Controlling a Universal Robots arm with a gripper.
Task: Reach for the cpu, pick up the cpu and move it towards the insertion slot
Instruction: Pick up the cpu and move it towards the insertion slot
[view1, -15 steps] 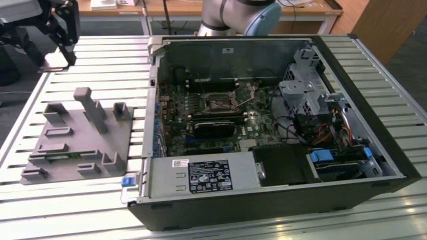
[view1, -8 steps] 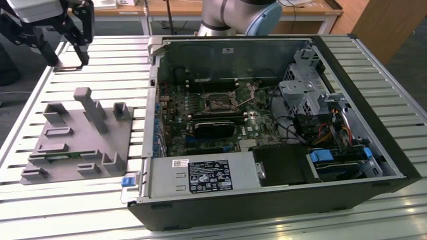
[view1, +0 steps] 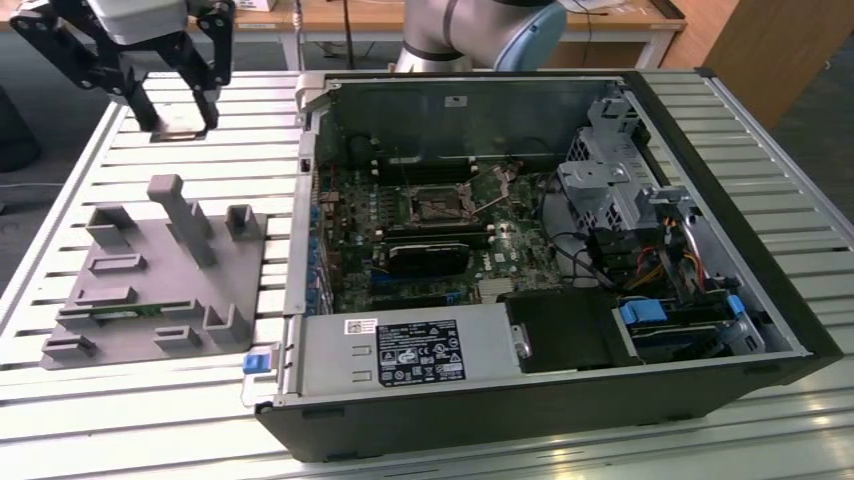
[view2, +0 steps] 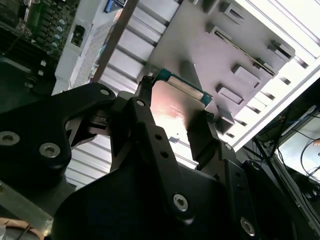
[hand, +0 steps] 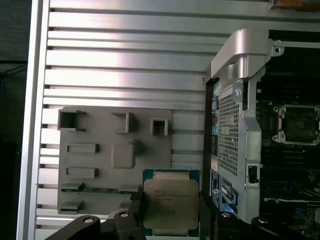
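Slatted metal table (view1: 147, 410) carried a grey holder tray (view1: 134, 270) and an open computer case (view1: 534, 420). Up past the tray's far end, the gripper (view1: 175, 115) was clamped on the cpu (hand: 171, 202) by two opposite edges. Its silvery top bore faint print too small to read. It hung off the tray, well apart from the board's empty socket (view1: 438, 205). A black-and-white label (view1: 416, 352) on the power supply was likewise illegible.

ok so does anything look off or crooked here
Nothing stands out. The cpu sits square in the gripper, held up off the gray holder tray, and the open computer case shows no loose or spilled parts.
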